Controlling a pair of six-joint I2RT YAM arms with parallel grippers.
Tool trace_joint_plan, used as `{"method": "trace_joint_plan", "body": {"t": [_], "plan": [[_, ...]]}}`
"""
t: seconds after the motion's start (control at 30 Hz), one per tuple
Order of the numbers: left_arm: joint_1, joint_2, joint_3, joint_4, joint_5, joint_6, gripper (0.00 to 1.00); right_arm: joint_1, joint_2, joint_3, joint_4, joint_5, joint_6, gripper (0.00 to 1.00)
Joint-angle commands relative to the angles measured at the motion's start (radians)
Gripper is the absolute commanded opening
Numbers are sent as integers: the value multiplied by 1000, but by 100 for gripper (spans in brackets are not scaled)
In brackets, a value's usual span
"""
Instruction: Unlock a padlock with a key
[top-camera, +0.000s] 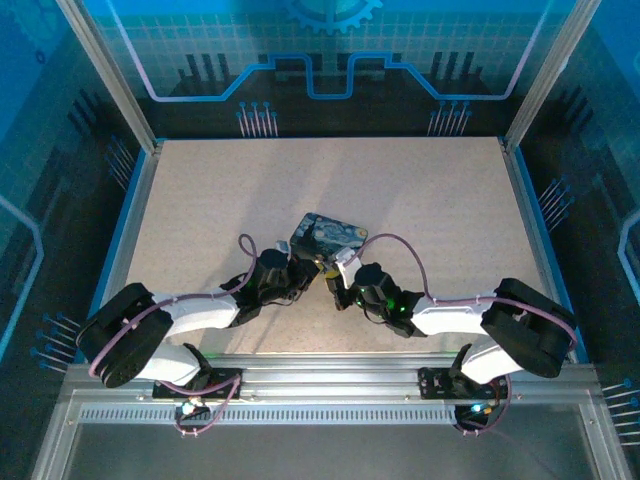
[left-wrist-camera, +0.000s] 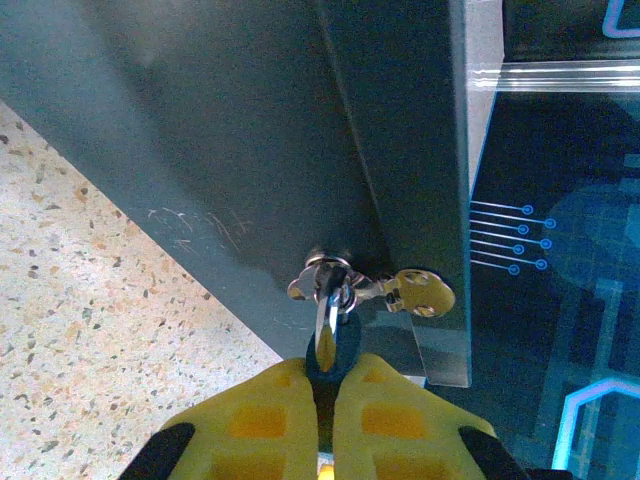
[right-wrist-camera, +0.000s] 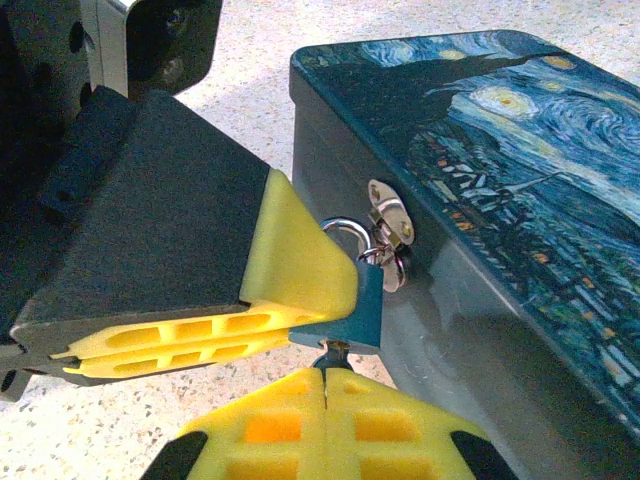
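Above a speckled surface (top-camera: 420, 200) ringed by blue circuit-print panels (top-camera: 330, 50), our left gripper (left-wrist-camera: 327, 372) clamps the padlock (right-wrist-camera: 362, 305), our right gripper (right-wrist-camera: 327, 385) beside it pinching the key (right-wrist-camera: 335, 352).

A blue rectangular tin (top-camera: 335, 234) with a starry-night painting on its lid lies about in the middle of the speckled beige table (top-camera: 420, 190), at an angle to the table's edges. A small silvery hasp (right-wrist-camera: 387, 208) sits on its dark side wall.
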Motion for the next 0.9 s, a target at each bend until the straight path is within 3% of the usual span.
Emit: {"method": "trace_joint_plan", "body": {"t": [0.0, 0.4, 0.63, 0.87], "plan": [[-28, -9, 29, 42, 47, -6, 0, -44, -2, -25, 53, -16, 39, 0], [-32, -9, 26, 42, 40, -4, 0, -83, -64, -64, 52, -77, 14, 0], [-32, -13, 25, 43, 36, -12, 0, -57, -164, -100, -9, -11, -184, 37], [-32, -27, 26, 27, 34, -20, 0, 57, -188, -119, -60, 155, -451, 44]]}}
